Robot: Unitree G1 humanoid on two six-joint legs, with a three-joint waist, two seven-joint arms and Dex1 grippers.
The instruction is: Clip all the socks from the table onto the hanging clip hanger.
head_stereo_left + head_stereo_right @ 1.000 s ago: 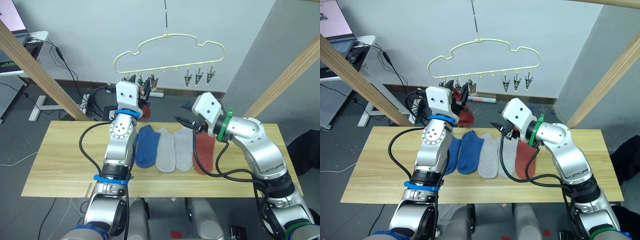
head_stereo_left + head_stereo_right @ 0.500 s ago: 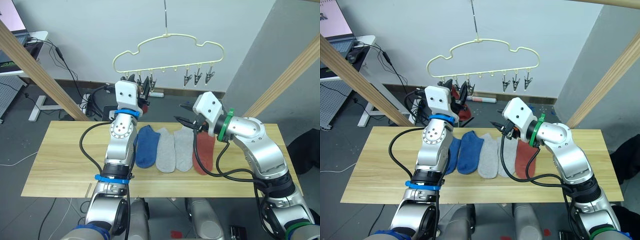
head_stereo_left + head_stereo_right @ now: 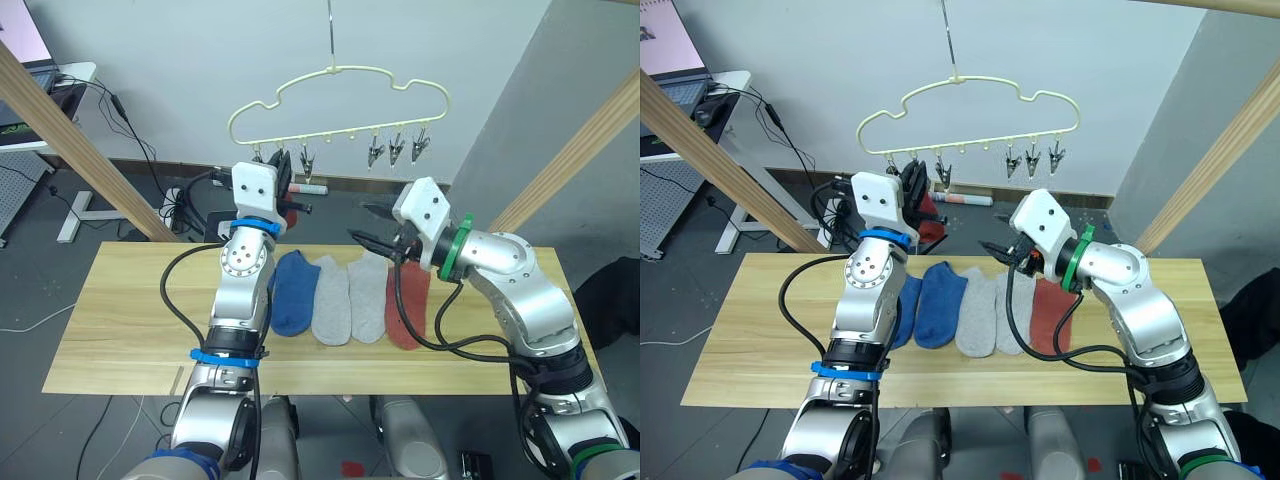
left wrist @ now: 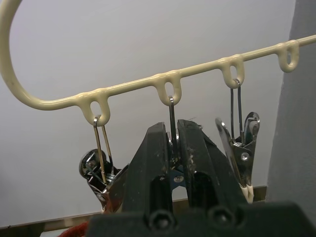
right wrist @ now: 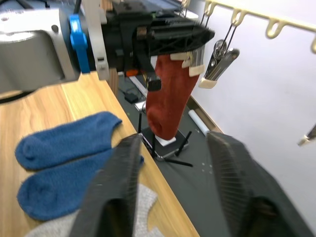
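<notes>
Sock of rust-red knit (image 5: 168, 98), held at the cuff by the hanger's clips, the nearly closed fingers of the left gripper (image 4: 171, 127) on a clip. Hung limp, toe down, beyond the far table edge at about 11 o'clock from the row below. Was up among the silver clips (image 4: 242, 143) under the rail of the clip hanger (image 3: 338, 69), one clip wire running between the fingertips.

Judged light, soft and floppy, unlikely to slip from rubbery pads but prone to fold. Best taken at the cuff edge, where a doubled band gives a clip something to bite.

Lay flat, side by side and touching, mid-table: two blue socks (image 3: 938, 303), two light grey socks (image 3: 330, 298) and a second rust-red sock (image 3: 407, 305) at the 3 o'clock end.

Hovered above that end, at roughly 1 o'clock from the row: right gripper (image 3: 372, 225), fingers half open, nothing in them.

Plenty of bare plank on the table (image 3: 120, 320) toward 9 and 3 o'clock. Tighter overhead: hanger free to swing on its hook, slanted wooden poles (image 3: 70, 150) flanking at 10 and 2 o'clock, both arms close beneath the rail.
</notes>
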